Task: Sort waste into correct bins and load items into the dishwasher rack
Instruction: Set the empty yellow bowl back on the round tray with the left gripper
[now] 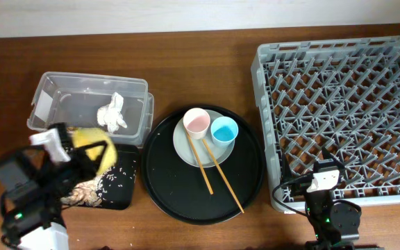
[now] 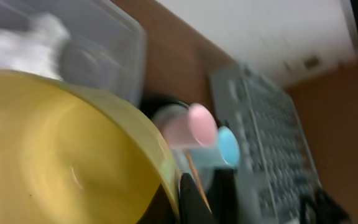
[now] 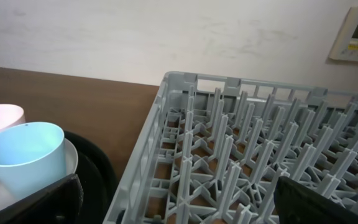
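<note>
My left gripper (image 1: 89, 154) is shut on the rim of the yellow bowl (image 1: 94, 144) and holds it tilted over the shallow black tray (image 1: 120, 198), where food scraps (image 1: 96, 186) lie. The bowl fills the lower left of the left wrist view (image 2: 61, 155). A white tissue (image 1: 112, 111) lies in the clear tub (image 1: 61, 94). The pink cup (image 1: 196, 123) and blue cup (image 1: 223, 130) stand on the pale plate (image 1: 186, 149), with two chopsticks (image 1: 217, 170) across it. My right gripper (image 3: 179, 205) is open and empty at the front left corner of the grey rack (image 1: 339, 111).
The plate, cups and chopsticks rest on a large round black tray (image 1: 186, 194) between the bins and the rack. The rack's wall and pegs (image 3: 229, 143) are right in front of my right gripper. The cups show at the left of the right wrist view (image 3: 23, 155).
</note>
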`<state>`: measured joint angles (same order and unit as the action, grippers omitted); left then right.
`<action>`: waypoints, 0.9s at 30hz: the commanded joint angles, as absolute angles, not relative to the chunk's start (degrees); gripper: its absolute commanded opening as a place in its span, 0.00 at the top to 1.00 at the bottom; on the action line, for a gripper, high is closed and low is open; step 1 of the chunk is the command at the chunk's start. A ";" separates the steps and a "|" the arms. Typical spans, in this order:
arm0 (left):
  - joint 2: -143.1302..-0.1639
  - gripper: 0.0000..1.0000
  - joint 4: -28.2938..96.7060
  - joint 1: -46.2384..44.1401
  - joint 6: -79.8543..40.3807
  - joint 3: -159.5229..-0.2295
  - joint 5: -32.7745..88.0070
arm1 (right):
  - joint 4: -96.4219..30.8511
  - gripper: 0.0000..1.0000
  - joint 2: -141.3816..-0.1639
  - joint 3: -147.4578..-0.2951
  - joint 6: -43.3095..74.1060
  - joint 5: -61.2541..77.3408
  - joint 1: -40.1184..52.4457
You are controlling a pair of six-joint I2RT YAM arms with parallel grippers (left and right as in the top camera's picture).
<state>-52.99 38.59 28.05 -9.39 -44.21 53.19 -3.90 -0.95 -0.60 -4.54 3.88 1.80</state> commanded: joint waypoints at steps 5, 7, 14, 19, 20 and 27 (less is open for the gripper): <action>-53.23 0.99 39.31 -12.73 -19.38 -45.17 24.67 | -4.16 0.01 -0.73 -0.32 -4.08 3.36 1.48; -54.76 0.99 39.33 -21.15 -21.82 -45.17 19.22 | -4.16 0.01 -0.73 -0.32 -4.08 3.36 1.48; -69.21 0.99 39.09 -36.95 -24.03 -45.17 12.19 | -4.16 0.01 -0.73 -0.32 -4.08 3.36 1.48; -78.81 0.97 39.09 -37.71 -24.03 -45.17 12.16 | -4.16 0.01 -0.73 -0.32 -4.08 3.38 1.48; -79.42 0.85 39.09 -37.71 -24.03 -45.17 12.16 | -4.19 0.01 -0.73 -0.32 -4.08 3.36 1.48; -78.39 0.43 48.05 -37.71 -23.92 -59.42 0.10 | -4.19 0.01 -0.73 -0.32 -4.08 3.38 1.48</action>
<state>-79.22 44.58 -37.52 -24.05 -49.84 8.45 -3.88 -0.95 -0.60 -4.47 3.88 1.80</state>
